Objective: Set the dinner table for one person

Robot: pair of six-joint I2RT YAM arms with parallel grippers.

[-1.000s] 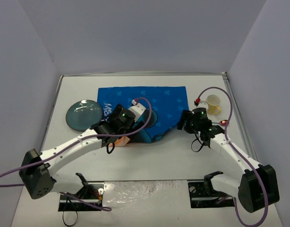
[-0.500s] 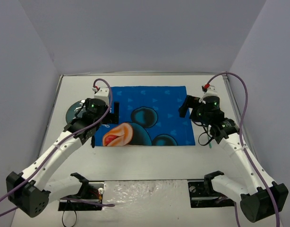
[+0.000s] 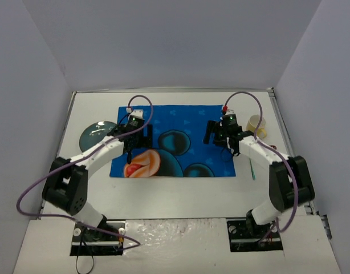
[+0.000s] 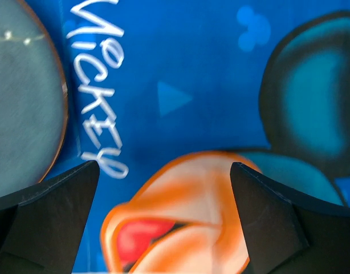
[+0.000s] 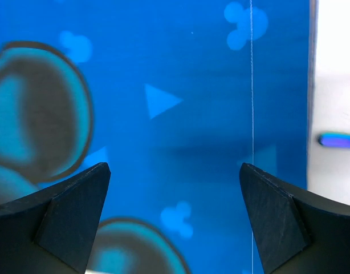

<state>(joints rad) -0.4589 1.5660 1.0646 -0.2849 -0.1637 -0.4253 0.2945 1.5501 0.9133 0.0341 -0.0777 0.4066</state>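
Note:
The white dinner table (image 3: 180, 197) carries a blue Mickey placemat (image 3: 175, 145), spread flat at its middle. My left gripper (image 3: 132, 145) hovers open and empty over the mat's left part; in the left wrist view (image 4: 163, 220) the orange face print (image 4: 180, 211) lies between its fingers. My right gripper (image 3: 216, 136) hovers open and empty over the mat's right part; in the right wrist view (image 5: 175, 220) mostly the blue mat (image 5: 175, 114) shows below it.
A grey-blue plate (image 3: 97, 136) lies just left of the mat and shows in the left wrist view (image 4: 21, 97). A pale yellow cup (image 3: 256, 124) stands right of the mat. A thin teal utensil (image 3: 253, 168) lies by the mat's right edge and shows in the right wrist view (image 5: 337, 140).
The placemat went from bunched up to spread flat. Both grippers have moved down over the mat.

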